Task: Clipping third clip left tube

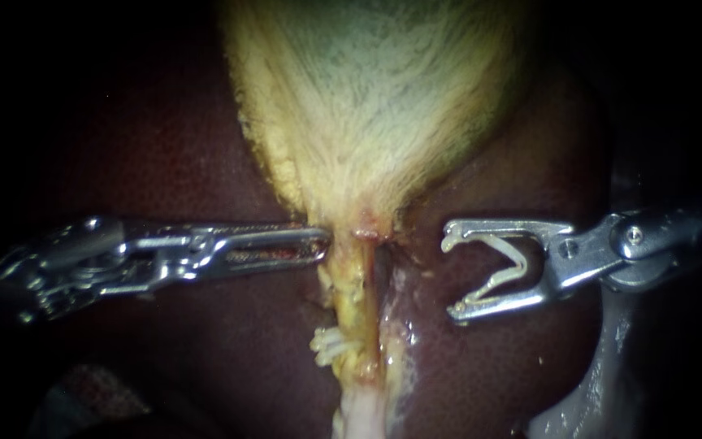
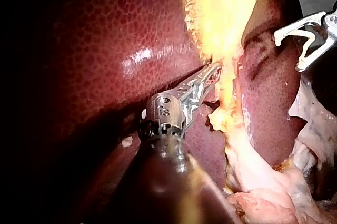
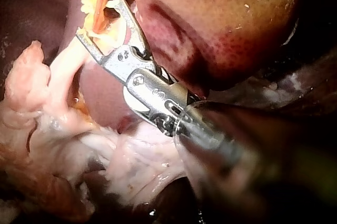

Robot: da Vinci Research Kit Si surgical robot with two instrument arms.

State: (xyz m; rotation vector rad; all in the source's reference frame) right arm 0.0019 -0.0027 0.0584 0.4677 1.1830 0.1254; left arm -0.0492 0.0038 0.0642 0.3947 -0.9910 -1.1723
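My left instrument (image 1: 322, 241) comes in from 9 o'clock. Its jaws lie flat together with nothing visibly between them, and the tip rests against the narrow neck where the gallbladder (image 1: 367, 97) tapers down. The left tube (image 1: 351, 297) runs from that neck towards 6 o'clock, yellow and ragged, with dark liver (image 1: 164, 146) on both sides of it.

My right instrument (image 1: 452, 275) enters from 3 o'clock. Its jaws stand wide apart and carry a bent white plastic clip (image 1: 497, 281), which touches both of them. The open mouth faces 9 o'clock at the level of the tube's upper part and stays clear of it, with a strip of liver between.

In the left wrist view my left instrument (image 2: 213, 74) has its tip against the yellow tissue, and my right instrument (image 2: 295, 39) sits well off beyond it.
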